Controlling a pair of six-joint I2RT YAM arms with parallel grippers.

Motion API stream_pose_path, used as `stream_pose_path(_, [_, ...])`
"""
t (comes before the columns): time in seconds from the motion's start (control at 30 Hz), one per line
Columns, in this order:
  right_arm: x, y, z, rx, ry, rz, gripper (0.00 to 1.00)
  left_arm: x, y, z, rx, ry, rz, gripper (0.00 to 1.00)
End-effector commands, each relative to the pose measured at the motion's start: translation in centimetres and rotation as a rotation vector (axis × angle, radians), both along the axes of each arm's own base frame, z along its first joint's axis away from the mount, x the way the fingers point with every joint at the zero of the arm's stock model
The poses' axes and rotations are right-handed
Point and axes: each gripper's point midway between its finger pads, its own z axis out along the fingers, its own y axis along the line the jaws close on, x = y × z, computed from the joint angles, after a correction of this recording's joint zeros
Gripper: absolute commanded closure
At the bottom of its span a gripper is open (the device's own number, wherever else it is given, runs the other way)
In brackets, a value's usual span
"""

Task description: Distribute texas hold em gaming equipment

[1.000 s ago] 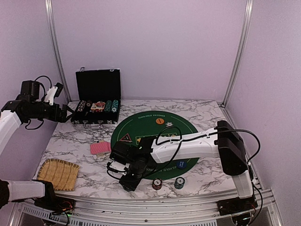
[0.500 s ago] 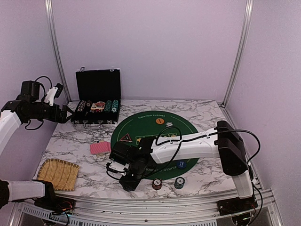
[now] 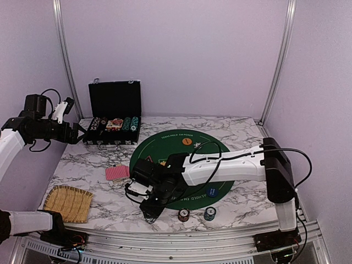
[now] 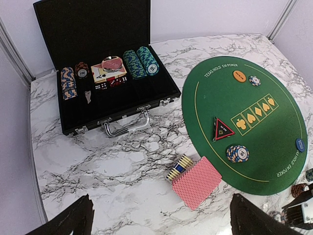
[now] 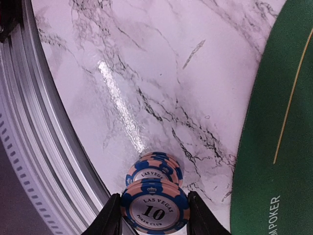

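While left fingers (image 4: 73, 220) stand apart above the marble worktop (image 4: 122, 166), right fingers (image 5: 110, 218) clamp pink-and-blue "10" poker chips (image 5: 155, 208).

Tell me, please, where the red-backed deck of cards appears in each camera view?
Top external: the red-backed deck lies left of centre on the marble table, just left of the green felt mat.
Left wrist: the deck is at lower centre, just outside the mat.
Right wrist: not in view; only poker chips at the bottom and the mat's edge at right.
Shared landmark: the green felt mat.
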Motion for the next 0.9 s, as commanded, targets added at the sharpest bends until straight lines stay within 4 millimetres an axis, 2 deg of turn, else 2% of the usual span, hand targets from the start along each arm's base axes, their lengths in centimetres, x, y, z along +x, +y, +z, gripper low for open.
stream_pose_path(0.0, [2.1, -0.8, 4.6, 0.092, -0.008, -0.073, 0.93, -0.3, 0.2, 1.1, 0.009, -0.022, 0.002, 0.01])
stream_pose_path(0.13, [4.6, -3.7, 4.4, 0.066, -0.026, -0.153, 0.93, -0.4, 0.1, 1.1, 0.010, -0.024, 0.001, 0.01])
stream_pose_path(0.3, [7.6, -8.7, 2.2, -0.004, -0.030, -0.272, 0.93, -0.4, 0.1, 0.9, 0.008, -0.019, -0.001, 0.01])
stream_pose_path(0.47, [8.9, -13.1, -0.3, -0.064, -0.022, -0.362, 0.93, -0.5, 0.1, 0.9, 0.008, -0.021, -0.003, 0.01])
stream_pose_path(0.7, [9.9, -16.7, -2.6, -0.109, -0.013, -0.445, 0.94, -0.4, 0.0, 1.0, 0.005, -0.019, -0.005, 0.01])
stream_pose_path(0.87, [9.8, -17.5, -3.2, -0.121, -0.014, -0.455, 0.93, -0.4, 0.0, 1.0, 0.004, -0.020, -0.006, 0.01])
